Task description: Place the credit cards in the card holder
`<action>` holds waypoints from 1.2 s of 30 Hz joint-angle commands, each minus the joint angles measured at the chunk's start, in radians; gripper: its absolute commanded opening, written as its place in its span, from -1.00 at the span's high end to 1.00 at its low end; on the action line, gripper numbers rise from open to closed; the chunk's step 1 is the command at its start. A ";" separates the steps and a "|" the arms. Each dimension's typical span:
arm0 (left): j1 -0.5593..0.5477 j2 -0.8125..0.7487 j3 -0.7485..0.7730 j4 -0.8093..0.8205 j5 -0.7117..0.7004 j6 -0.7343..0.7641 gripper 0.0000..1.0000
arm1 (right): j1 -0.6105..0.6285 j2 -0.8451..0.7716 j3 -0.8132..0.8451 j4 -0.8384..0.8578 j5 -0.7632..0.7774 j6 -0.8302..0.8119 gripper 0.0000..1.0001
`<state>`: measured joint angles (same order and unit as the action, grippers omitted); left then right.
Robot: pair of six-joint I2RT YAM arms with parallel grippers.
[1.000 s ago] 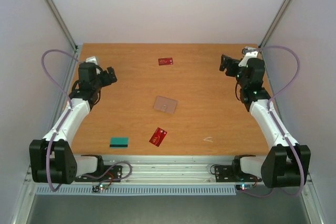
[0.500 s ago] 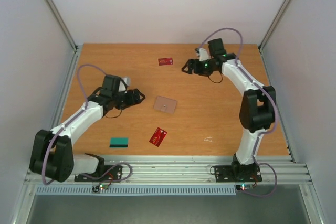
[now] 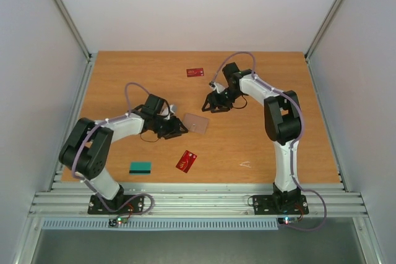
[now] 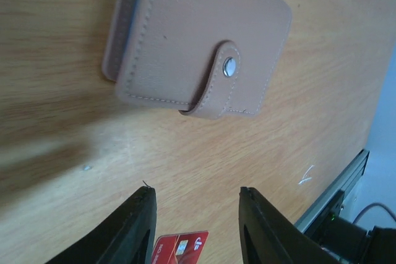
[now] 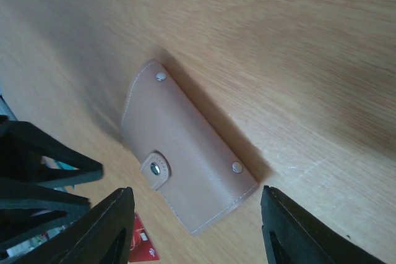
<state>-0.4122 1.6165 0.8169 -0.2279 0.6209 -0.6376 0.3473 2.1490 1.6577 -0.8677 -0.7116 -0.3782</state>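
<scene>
Top external view, left to right. A teal-green thin rectangular card (image 3: 140, 167) lies flat near the near edge, towards the left corner. The left gripper (image 3: 178, 131) sits low just left of centre, jaws parted and empty, pointing right at the holder. A red thin card with pale markings (image 3: 186, 161) lies tilted near the near edge, right of the teal one. The flat squarish tan-brown leather card holder (image 3: 195, 123) lies at the middle of the counter, between the two grippers and touched by neither. A second red card (image 3: 195, 72) lies near the far edge, about midway along it. The right gripper (image 3: 208, 106) hangs just beyond the holder's far side, jaws spread wide, nothing held. A tiny white scrap (image 3: 245, 164) lies near the near edge, right of centre.

Left wrist view: the holder is closed, with pale stitching along its edges and a tab fastened by a metal snap (image 4: 229, 67).

Right wrist view: two more studs show at the holder's corners.
</scene>
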 commanded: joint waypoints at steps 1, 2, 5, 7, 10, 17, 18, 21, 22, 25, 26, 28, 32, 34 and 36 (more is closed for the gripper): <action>-0.022 0.075 0.050 0.063 0.052 -0.006 0.27 | 0.017 0.020 0.016 -0.014 -0.038 0.011 -0.12; -0.022 0.088 0.058 0.062 0.046 -0.007 0.29 | 0.020 0.022 0.015 -0.010 -0.038 0.013 -0.12; -0.022 0.132 0.084 0.041 0.020 0.003 0.40 | 0.024 0.034 0.009 0.004 -0.029 0.026 -0.08; -0.022 0.158 0.106 0.023 0.003 0.020 0.41 | 0.024 0.042 -0.001 0.015 -0.026 0.043 -0.03; -0.022 0.197 0.148 0.005 -0.014 0.040 0.47 | 0.027 0.038 -0.036 0.030 -0.023 0.053 0.03; -0.018 0.265 0.250 -0.037 -0.060 0.097 0.48 | 0.036 -0.027 -0.169 0.063 -0.044 0.063 0.09; -0.015 0.272 0.267 -0.044 -0.067 0.107 0.48 | 0.041 -0.046 -0.199 0.079 -0.056 0.074 0.10; -0.003 0.302 0.324 -0.072 -0.074 0.136 0.45 | 0.062 -0.113 -0.296 0.140 -0.096 0.123 0.10; 0.001 0.314 0.347 -0.087 -0.075 0.146 0.44 | 0.071 -0.138 -0.328 0.159 -0.106 0.140 0.10; 0.004 0.334 0.416 -0.163 -0.091 0.210 0.40 | 0.082 -0.207 -0.402 0.198 -0.125 0.195 0.10; 0.004 0.331 0.429 -0.186 -0.105 0.247 0.38 | 0.082 -0.227 -0.415 0.199 -0.117 0.205 0.10; 0.003 0.304 0.443 -0.234 -0.146 0.296 0.34 | 0.082 -0.259 -0.419 0.175 -0.077 0.216 0.08; -0.008 0.247 0.448 -0.314 -0.247 0.368 0.27 | 0.081 -0.286 -0.375 0.115 0.027 0.210 0.03; -0.024 0.227 0.454 -0.342 -0.287 0.385 0.24 | 0.078 -0.276 -0.340 0.096 0.082 0.205 -0.04; -0.046 0.216 0.465 -0.359 -0.314 0.389 0.19 | 0.073 -0.241 -0.293 0.069 0.140 0.200 -0.08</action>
<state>-0.4225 1.8866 1.2442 -0.4999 0.4057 -0.3199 0.4278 1.8858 1.2842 -0.7494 -0.6991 -0.1871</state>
